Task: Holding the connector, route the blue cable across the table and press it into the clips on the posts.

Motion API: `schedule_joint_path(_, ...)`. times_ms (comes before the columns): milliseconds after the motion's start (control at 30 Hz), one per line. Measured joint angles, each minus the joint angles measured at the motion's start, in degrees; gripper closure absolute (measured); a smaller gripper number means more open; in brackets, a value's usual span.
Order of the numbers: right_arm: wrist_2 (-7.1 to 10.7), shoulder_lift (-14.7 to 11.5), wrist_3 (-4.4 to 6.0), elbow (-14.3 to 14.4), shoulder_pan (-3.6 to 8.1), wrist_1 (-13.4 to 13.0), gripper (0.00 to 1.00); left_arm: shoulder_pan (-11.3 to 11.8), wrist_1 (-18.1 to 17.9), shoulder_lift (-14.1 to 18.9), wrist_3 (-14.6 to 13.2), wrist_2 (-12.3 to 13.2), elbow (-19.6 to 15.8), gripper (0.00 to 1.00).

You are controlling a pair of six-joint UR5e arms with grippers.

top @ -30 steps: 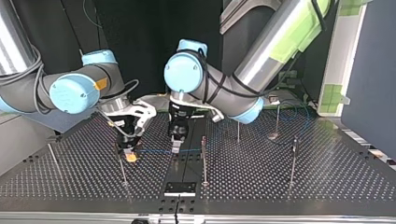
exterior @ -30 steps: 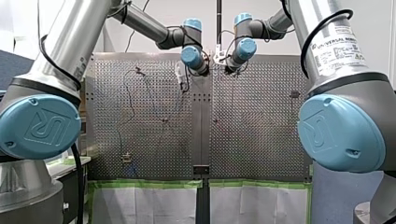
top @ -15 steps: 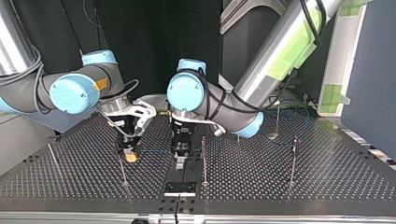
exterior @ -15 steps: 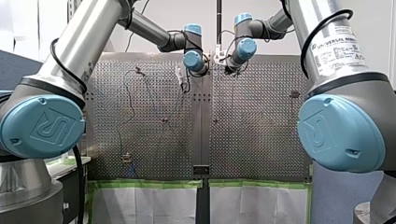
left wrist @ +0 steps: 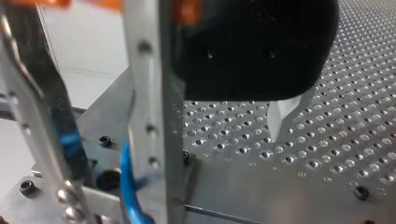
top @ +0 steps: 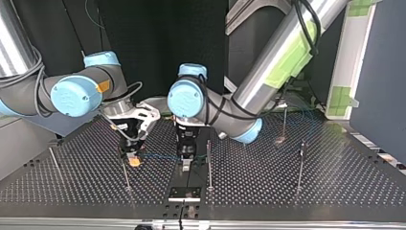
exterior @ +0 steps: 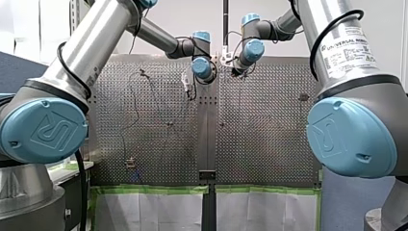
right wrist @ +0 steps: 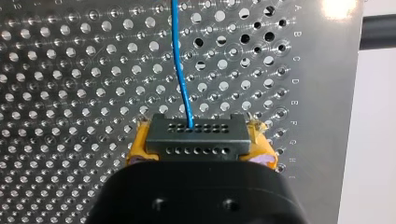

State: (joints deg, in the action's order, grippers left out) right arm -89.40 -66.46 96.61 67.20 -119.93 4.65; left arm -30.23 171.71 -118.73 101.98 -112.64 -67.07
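In the top view, my right gripper (top: 134, 161) hangs low over the perforated table (top: 287, 191). A thin post (top: 126, 178) stands at its 6 o'clock. Its wrist view shows the fingers clenched on the black connector (right wrist: 194, 137), with the yellow pads (right wrist: 262, 148) squeezing it from both sides. The blue cable (right wrist: 180, 60) leaves the connector's face toward 12 o'clock, and there is little slack near the plug.

In the top view the cable runs from there toward 3 o'clock, to my left gripper (top: 185, 164). That gripper's metal fingers (left wrist: 152, 116) are spread rather than clamped. The cable passes between them, close against one finger, so it can slide through.

A taller post (top: 208, 165) stands just beside this gripper at its 3 o'clock. Two more posts (top: 300, 165) stand well apart, toward 3 and 2 o'clock.

I judge the routing step to be under way: one arm anchors the plug while the other guides the line toward the nearest post. The next move probably means lining the cable up with that post's clip and pressing down, with the connector grip kept firm so the plug does not twist.

No box or tray shows. The only holders are the clips on the posts, and they are too small to tell whether any has cable in it.
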Motion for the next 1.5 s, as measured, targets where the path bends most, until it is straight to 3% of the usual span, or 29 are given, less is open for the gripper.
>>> schedule_joint_path(33, 0.0, 0.0, 0.0, 0.0, 0.0, 0.0, 1.0, -0.1, 0.0, 0.0, -0.1, -0.3, 0.0, 0.42)
schedule_joint_path(67, 0.0, 0.0, 0.0, 0.0, 0.0, 0.0, 1.0, -0.3, 0.1, 0.0, -0.2, -0.6, 0.0, 0.71)
schedule_joint_path(100, 0.0, 0.0, -0.01, 0.0, 0.0, 0.0, 1.0, -0.5, 0.1, 0.0, -0.2, -0.8, 0.0, 0.9)
schedule_joint_path(133, 0.0, 0.0, -0.04, 0.0, 0.0, 0.0, 1.0, -0.6, 0.1, 0.0, -0.2, -1.0, 0.0, 0.9)
schedule_joint_path(167, 0.0, 0.0, -0.04, 0.0, 0.0, 0.0, 1.0, -0.8, 0.1, 0.0, -0.2, -1.2, 0.0, 1.0)
schedule_joint_path(433, -0.02, 0.0, -0.14, 0.2, -0.05, 0.0, 1.0, -2.1, 0.9, 0.0, 0.2, -3.1, 0.0, 1.0)
schedule_joint_path(800, -0.09, 0.0, -0.33, 1.1, -0.34, -0.1, 1.0, -3.6, 2.6, 0.0, 0.5, -7.5, -1.7, 1.0)
schedule_joint_path(1200, -0.16, 0.1, -0.55, 4.0, -0.56, -0.3, 1.0, -4.2, -2.7, 0.0, 1.4, -7.8, -7.7, 1.0)
schedule_joint_path(1500, -0.49, 0.1, -2.52, 8.2, -0.41, -2.1, 1.0, -4.4, -7.5, 0.0, 1.6, -6.7, -12.5, 1.0)
